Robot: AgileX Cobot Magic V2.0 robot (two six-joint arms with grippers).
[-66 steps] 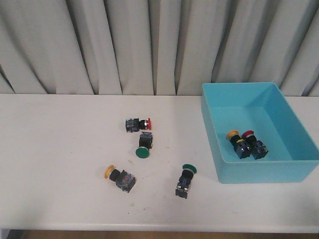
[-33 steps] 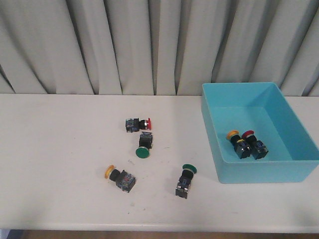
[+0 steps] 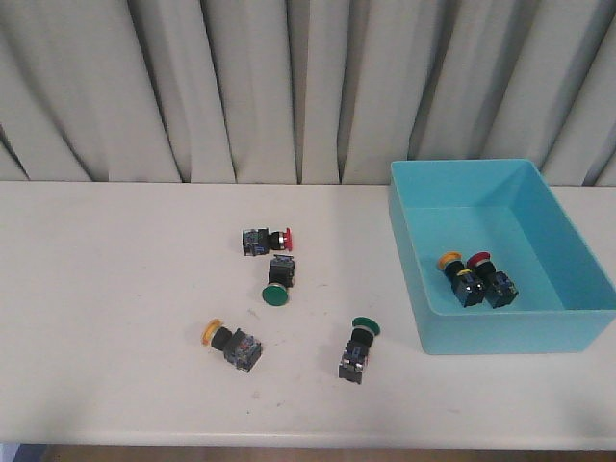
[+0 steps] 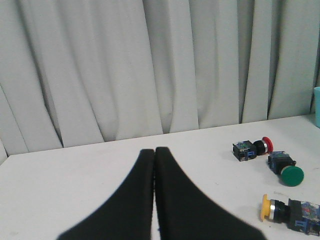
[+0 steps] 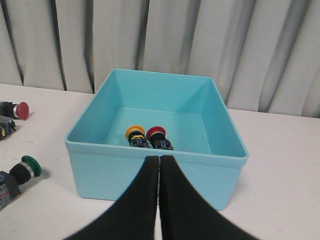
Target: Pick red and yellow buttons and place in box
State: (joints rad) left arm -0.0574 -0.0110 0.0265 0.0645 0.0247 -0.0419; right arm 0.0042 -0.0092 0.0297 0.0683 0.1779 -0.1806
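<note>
The box [image 5: 150, 172] sits just beyond the right tool [image 5: 159, 161], whose fingers are pressed together empty, like the left tool [image 4: 154, 152]. It holds one yellow button [image 3: 452, 263] and one red button [image 3: 481, 260]; the tabletop [image 3: 115, 289] carries one red button [image 3: 272, 239], one yellow button [image 3: 226, 339], two green-capped switches [image 3: 276, 289].

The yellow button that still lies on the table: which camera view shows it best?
The front view shows the yellow button on the table best: whole, yellow cap and black body clear of everything. The left wrist view has it nearer, but its body is cut by the picture's edge. The right wrist view does not show it, only the box and other buttons.
</note>
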